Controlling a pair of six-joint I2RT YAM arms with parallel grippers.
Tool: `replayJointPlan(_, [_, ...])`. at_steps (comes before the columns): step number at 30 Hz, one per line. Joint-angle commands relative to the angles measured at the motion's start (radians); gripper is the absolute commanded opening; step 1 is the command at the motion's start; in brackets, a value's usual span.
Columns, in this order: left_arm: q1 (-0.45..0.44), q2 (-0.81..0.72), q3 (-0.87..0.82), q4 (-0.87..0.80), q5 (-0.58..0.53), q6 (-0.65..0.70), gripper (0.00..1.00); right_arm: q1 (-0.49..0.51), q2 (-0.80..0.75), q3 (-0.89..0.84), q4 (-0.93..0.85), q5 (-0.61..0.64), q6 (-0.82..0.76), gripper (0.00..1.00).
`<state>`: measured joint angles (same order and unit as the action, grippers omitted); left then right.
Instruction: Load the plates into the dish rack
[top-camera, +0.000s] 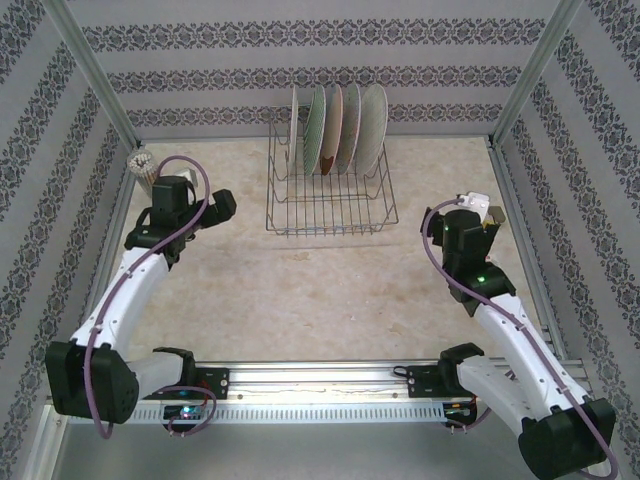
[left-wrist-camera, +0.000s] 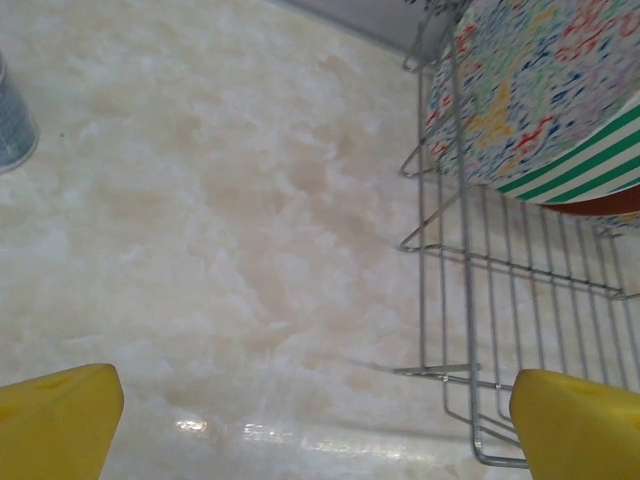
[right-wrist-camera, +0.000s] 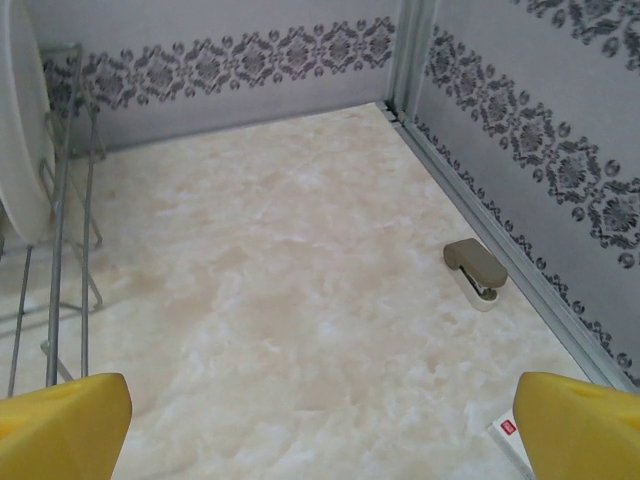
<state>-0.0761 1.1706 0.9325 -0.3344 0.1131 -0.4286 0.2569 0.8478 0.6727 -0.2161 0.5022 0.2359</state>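
Observation:
Several plates (top-camera: 335, 130) stand on edge side by side in the back of the wire dish rack (top-camera: 330, 205). My left gripper (top-camera: 226, 205) is left of the rack and open. In the left wrist view its yellow fingers (left-wrist-camera: 60, 420) stand wide apart over bare table, with the rack (left-wrist-camera: 470, 250) on the right holding a floral plate (left-wrist-camera: 540, 80) and a green-white striped plate (left-wrist-camera: 590, 150). My right gripper (top-camera: 478, 212) is right of the rack, also open and holding nothing. The right wrist view has a plate's pale back (right-wrist-camera: 20, 130) and rack wires (right-wrist-camera: 60, 250) at the left.
A cup of pencils (top-camera: 145, 168) stands at the back left near the wall. A grey stapler (right-wrist-camera: 475, 270) lies by the right wall, with a white item bearing a red label (right-wrist-camera: 515, 435) nearer to me. Patterned walls enclose the table on three sides.

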Motion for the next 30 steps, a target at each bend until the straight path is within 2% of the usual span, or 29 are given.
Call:
replayJointPlan(1, [0.009,-0.019,-0.075,0.166,-0.066,0.033,1.00,-0.010,0.005,-0.064,0.136,-0.086,-0.201,0.98])
replayJointPlan(4, [0.010,-0.043,-0.178,0.299,-0.149,0.058,1.00,-0.022,0.004,-0.121,0.208,-0.120,-0.242,0.98])
replayJointPlan(7, [0.010,-0.040,-0.262,0.432,-0.155,0.174,1.00,-0.049,0.005,-0.179,0.275,-0.163,-0.253,0.98])
replayJointPlan(10, [0.010,-0.053,-0.364,0.569,-0.202,0.231,1.00,-0.089,0.007,-0.241,0.382,-0.235,-0.275,0.98])
replayJointPlan(14, [0.010,-0.050,-0.488,0.758,-0.236,0.250,1.00,-0.160,0.037,-0.260,0.417,-0.311,-0.225,0.98])
replayJointPlan(17, [0.010,-0.020,-0.543,0.846,-0.239,0.312,1.00,-0.193,0.075,-0.281,0.478,-0.375,-0.237,0.98])
replayJointPlan(21, [0.010,-0.003,-0.605,0.956,-0.282,0.318,1.00,-0.230,0.146,-0.306,0.574,-0.442,-0.200,0.98])
replayJointPlan(26, [0.010,0.057,-0.664,1.119,-0.313,0.337,1.00,-0.237,0.258,-0.368,0.760,-0.403,-0.180,0.98])
replayJointPlan(30, [0.012,0.112,-0.671,1.174,-0.322,0.370,1.00,-0.247,0.359,-0.381,0.894,-0.448,-0.179,0.98])
